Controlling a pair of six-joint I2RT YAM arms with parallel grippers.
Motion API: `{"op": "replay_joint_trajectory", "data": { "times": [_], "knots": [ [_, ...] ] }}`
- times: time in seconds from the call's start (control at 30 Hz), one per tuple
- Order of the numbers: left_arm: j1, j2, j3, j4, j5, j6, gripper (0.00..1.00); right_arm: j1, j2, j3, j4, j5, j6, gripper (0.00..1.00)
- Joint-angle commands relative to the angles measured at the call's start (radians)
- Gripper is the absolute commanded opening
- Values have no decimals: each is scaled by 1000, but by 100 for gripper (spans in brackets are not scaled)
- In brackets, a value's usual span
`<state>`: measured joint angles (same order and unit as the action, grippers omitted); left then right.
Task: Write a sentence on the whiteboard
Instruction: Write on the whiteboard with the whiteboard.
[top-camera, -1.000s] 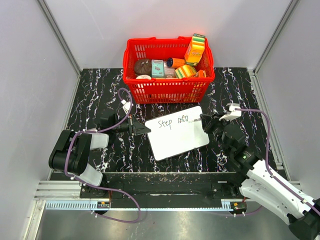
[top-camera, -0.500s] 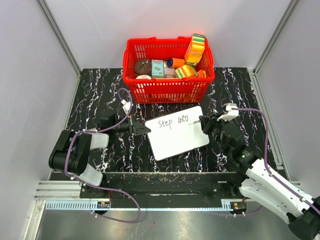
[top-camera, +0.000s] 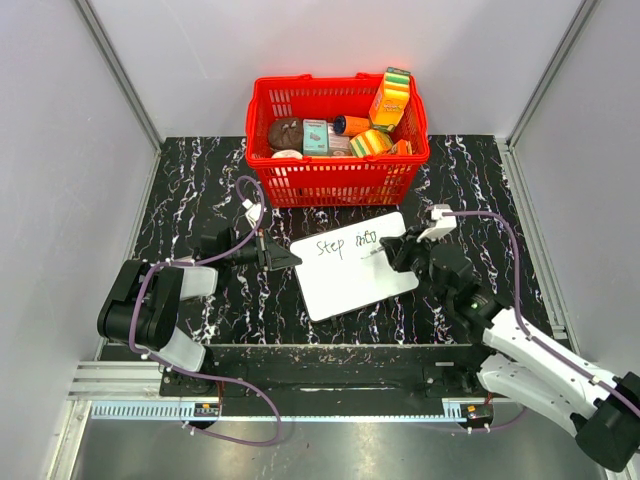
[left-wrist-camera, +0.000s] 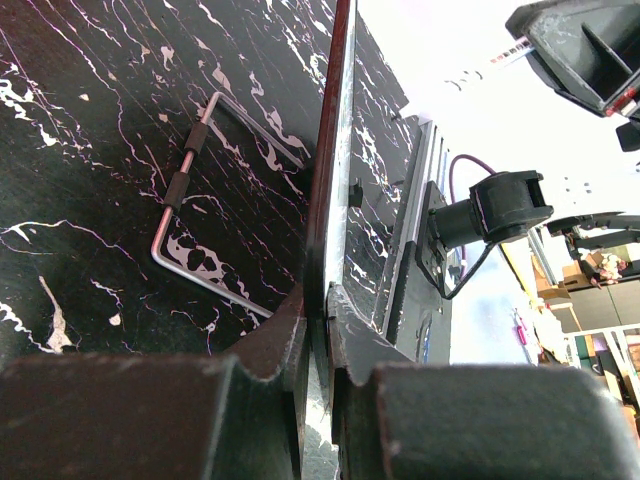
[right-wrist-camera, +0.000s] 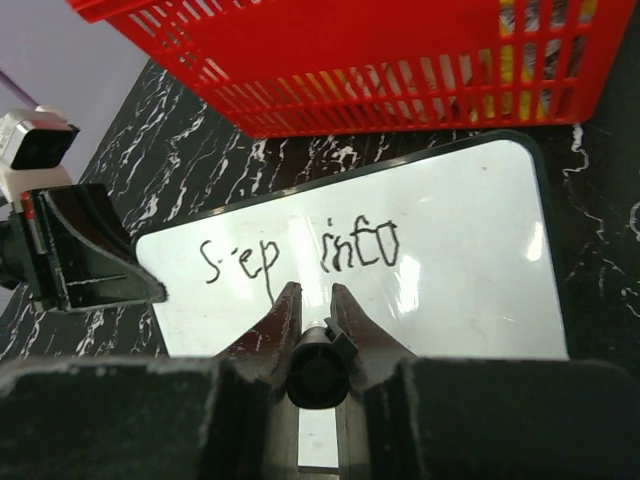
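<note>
Marker (right-wrist-camera: 317, 374) sits clamped in right gripper (right-wrist-camera: 315, 294); left gripper (left-wrist-camera: 316, 298) pinches whiteboard (top-camera: 355, 277) edge.

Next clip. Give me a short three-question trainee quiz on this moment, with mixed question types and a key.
1. True or false: the left pincer hangs clear of the whiteboard.
2. The writing on the board reads: A) "Step into" B) "Step into tomorrow" C) nothing at all.
3. Short answer: what does the right pincer hold, and what stands just beyond the board's far edge?
Key: 1. False; it is shut on the board's left edge. 2. A. 3. A black marker; the red basket.
</note>
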<state>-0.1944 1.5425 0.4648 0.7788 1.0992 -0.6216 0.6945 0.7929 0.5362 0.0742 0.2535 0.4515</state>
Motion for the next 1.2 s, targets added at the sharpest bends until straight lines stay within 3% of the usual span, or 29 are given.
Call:
{"op": "replay_joint_trajectory", "data": {
  "times": [0.0, 0.2, 0.67, 1.17],
  "knots": [
    [-11, 19, 15, 2, -16, 80, 0, 65, 28, 42, 93, 0, 9, 0],
    [-11, 19, 15, 0, -16, 80, 0, 177, 104, 74, 139, 78, -16, 0],
    [-13, 22, 18, 0, -15, 79, 0, 304, 282, 134, 260, 119, -17, 0],
    [-13, 22, 18, 0, -13, 80, 0, 355, 391, 153, 302, 147, -17, 0]
  ]
}}
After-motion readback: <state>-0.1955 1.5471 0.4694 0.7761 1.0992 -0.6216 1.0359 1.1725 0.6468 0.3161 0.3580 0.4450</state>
